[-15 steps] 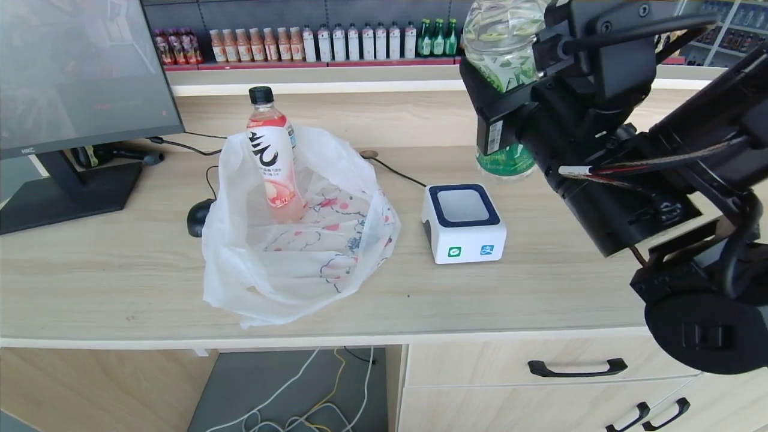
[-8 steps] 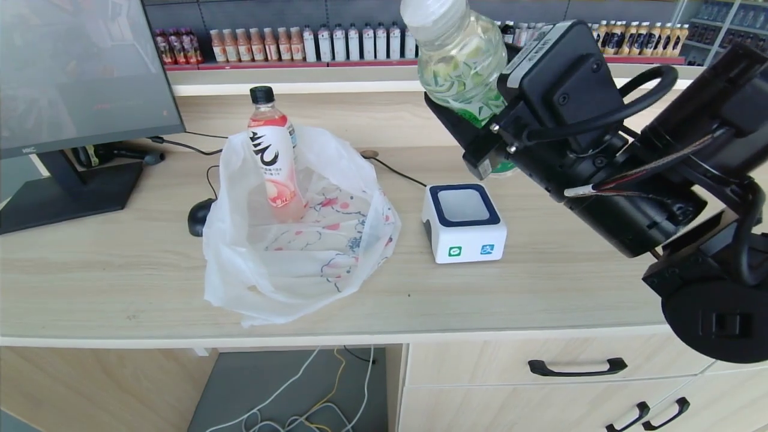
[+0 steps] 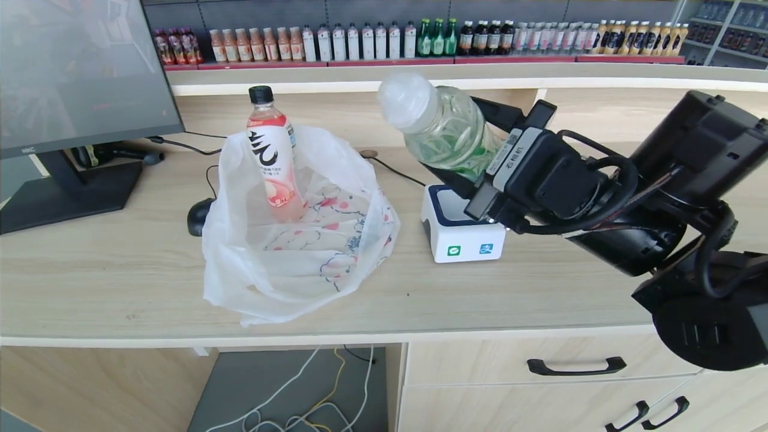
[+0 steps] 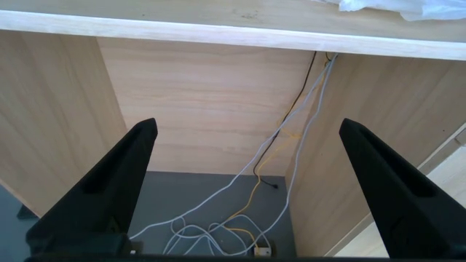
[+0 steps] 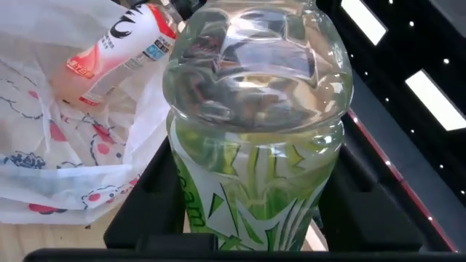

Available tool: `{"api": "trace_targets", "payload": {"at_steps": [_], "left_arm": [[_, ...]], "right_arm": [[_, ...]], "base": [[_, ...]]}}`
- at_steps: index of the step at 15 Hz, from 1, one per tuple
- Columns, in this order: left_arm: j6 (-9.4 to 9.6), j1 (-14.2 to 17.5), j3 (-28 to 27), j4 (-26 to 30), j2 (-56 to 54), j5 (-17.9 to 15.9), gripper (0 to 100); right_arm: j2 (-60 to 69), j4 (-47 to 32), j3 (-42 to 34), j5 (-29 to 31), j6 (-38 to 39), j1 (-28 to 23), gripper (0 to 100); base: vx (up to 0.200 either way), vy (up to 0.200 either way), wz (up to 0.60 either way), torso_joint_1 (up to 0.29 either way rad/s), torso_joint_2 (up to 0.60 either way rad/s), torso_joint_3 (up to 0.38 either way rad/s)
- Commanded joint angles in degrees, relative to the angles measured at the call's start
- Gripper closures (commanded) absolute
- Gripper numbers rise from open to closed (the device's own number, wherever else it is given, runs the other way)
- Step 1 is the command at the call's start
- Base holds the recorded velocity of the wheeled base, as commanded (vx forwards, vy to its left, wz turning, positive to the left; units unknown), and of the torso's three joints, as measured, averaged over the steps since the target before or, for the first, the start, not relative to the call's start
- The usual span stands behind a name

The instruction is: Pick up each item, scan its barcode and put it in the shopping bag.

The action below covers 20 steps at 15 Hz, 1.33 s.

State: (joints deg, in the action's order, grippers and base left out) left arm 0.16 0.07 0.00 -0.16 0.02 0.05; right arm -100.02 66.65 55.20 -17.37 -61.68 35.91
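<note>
The right tool (image 3: 474, 149) is shown closed around the body of a clear bottle with a green label (image 3: 443, 127), one finger lying on each side of it. The bottle is held tilted in the air, its white cap turned toward the shopping bag (image 3: 300, 246) and its lower half directly above the white scanner (image 3: 463, 233), whose dark-framed window is partly covered by the tool in the head view. The scanner is seen standing on the desk (image 3: 120, 270) just beside the bag. The bag is spread open on the desk, and a pink-labelled bottle with a black cap (image 3: 273, 159) is seen upright inside it, against its far wall. A dark mouse (image 3: 198, 217) is placed just left of the bag, and a monitor (image 3: 78, 72) is set at the desk's far left corner. Rows of drinks are displayed on a shelf (image 3: 420, 60) in the background. The left tool (image 4: 247, 127) is shown below the desk edge with its two fingers spread wide and nothing between them; loose cables (image 4: 240, 211) are seen on the floor under the desk.
</note>
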Motion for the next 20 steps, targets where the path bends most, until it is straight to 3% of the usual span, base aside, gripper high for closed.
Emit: {"api": "trace_targets", "payload": {"at_steps": [1,4,20], "left_arm": [[0.02,0.0,0.0,0.0,0.0,0.0,0],[0.02,0.0,0.0,0.0,0.0,0.0,0],[0.02,0.0,0.0,0.0,0.0,0.0,0]], "right_arm": [[-1.6,0.1,-0.2,-1.8,-0.6,-1.0,100],[-3.0,0.1,-0.1,-4.9,-2.1,-1.9,100],[-4.9,0.0,-0.1,-5.7,-3.4,-2.6,100]], "base": [[0.0,0.0,0.0,0.0,0.0,0.0],[0.0,0.0,0.0,0.0,0.0,0.0],[0.0,0.0,0.0,0.0,0.0,0.0]]}}
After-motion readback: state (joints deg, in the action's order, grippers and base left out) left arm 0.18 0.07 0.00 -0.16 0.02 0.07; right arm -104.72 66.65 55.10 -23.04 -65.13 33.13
